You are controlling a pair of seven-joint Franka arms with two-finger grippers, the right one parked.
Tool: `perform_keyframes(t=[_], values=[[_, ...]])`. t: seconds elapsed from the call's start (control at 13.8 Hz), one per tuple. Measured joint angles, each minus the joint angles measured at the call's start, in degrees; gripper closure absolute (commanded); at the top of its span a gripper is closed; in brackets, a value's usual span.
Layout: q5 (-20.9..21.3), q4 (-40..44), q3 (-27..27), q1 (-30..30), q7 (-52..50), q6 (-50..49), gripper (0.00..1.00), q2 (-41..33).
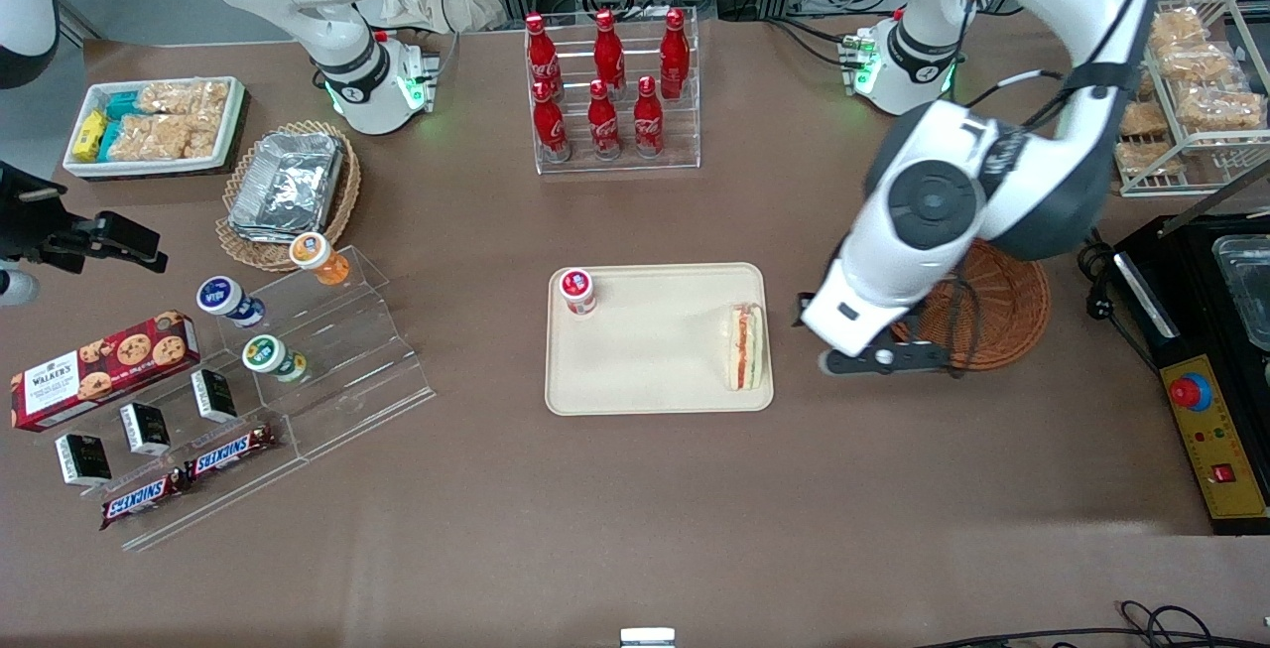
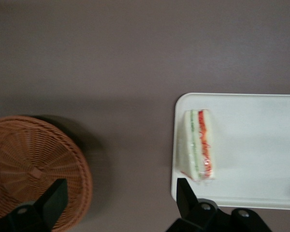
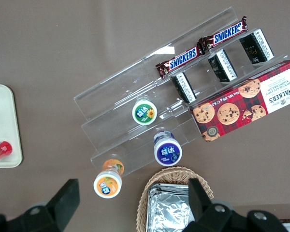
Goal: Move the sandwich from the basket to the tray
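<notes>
- Brown matte bench (image 1: 635,529) carries everything under my working arm.
- My end effector (image 2: 121,203) hangs with its fingers (image 2: 53,200) spread apart and nothing between them, above the bare strip of bench between the round reddish-brown woven wicker basket (image 1: 1002,316) and the flat cream-beige rectangular plastic tray (image 1: 655,370).
- The small triangular wrapped sandwich of pale bread with red and green filling (image 1: 745,346) lies on the tray, along the short edge nearest the basket.
- A small red-capped bottle (image 1: 577,291) stands on the tray's corner toward the parked arm's end, well apart from the sandwich.
- No item shows in the visible part of the basket.
</notes>
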Motion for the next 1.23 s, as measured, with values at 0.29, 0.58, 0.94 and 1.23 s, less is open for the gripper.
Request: perform_keyframes(t=[0.29,0.58,0.94,1.23], values=[[-0.21,-0.02,1.05,5.93,10.15,-1.37,0.0,-2.88],[-5.52,-0.04,10.43,5.5,20.67,-3.89,0.0,-7.8],[-7.32,-0.17,22.65,0.37,30.34,-7.84,0.0,-12.71],[-8.76,-0.19,25.84,-0.22,32.72,-8.87,0.0,-14.18]])
